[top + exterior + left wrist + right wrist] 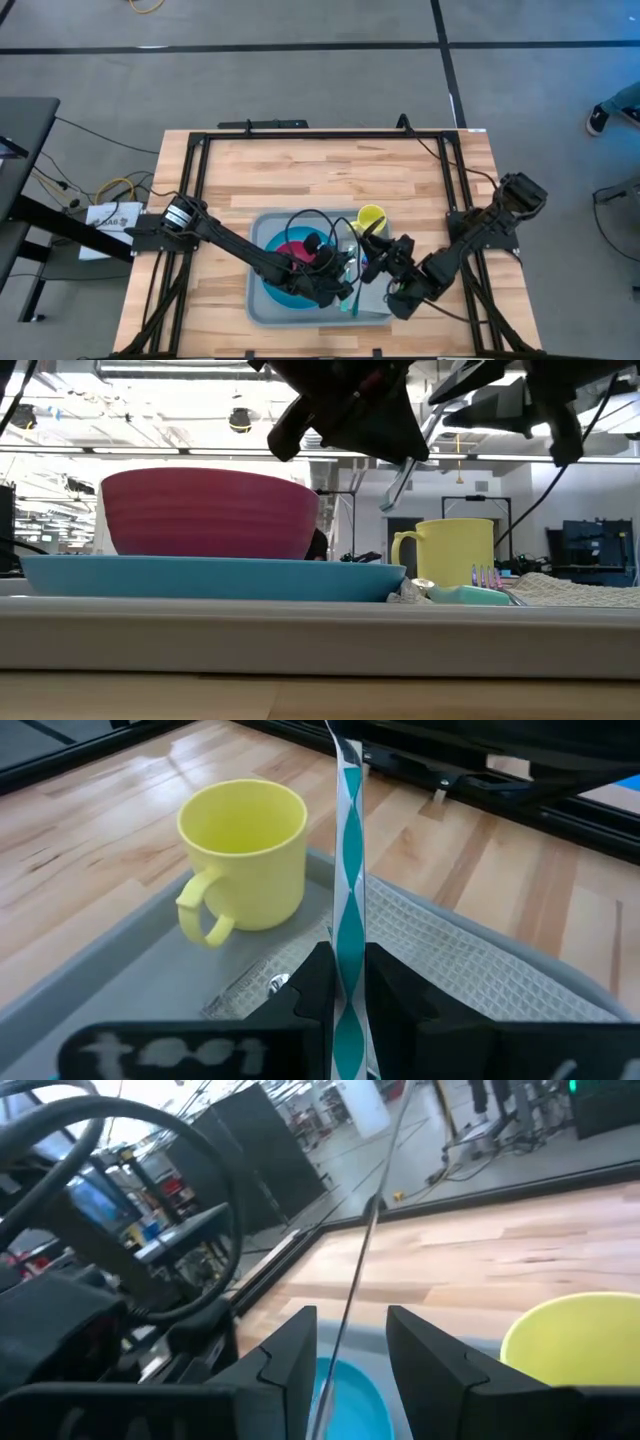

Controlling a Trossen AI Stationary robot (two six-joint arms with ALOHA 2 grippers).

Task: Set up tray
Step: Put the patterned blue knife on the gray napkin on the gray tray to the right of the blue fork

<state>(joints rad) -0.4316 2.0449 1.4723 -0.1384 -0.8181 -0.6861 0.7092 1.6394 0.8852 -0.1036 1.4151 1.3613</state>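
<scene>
Grey-blue plastic, rimmed and round-cornered, the tray (262, 306) sits at the near edge of the wooden table (320, 170), toward its middle. It carries a flat blue plate (200, 575) with a dark red bowl (208, 512) on it, a yellow plastic mug (245, 852) near the tray's far edge, and a grey woven cloth (470, 955) toward its right edge. The left gripper (347, 985) hangs over the tray, clamped on a thin teal-and-white striped utensil (348, 870) held upright. The right gripper (350, 1345) hovers just beside it, fingers parted on either side of a thin rod (365, 1240). With both grippers crowded together, they could collide, or a swing of the utensil could tip the mug.
</scene>
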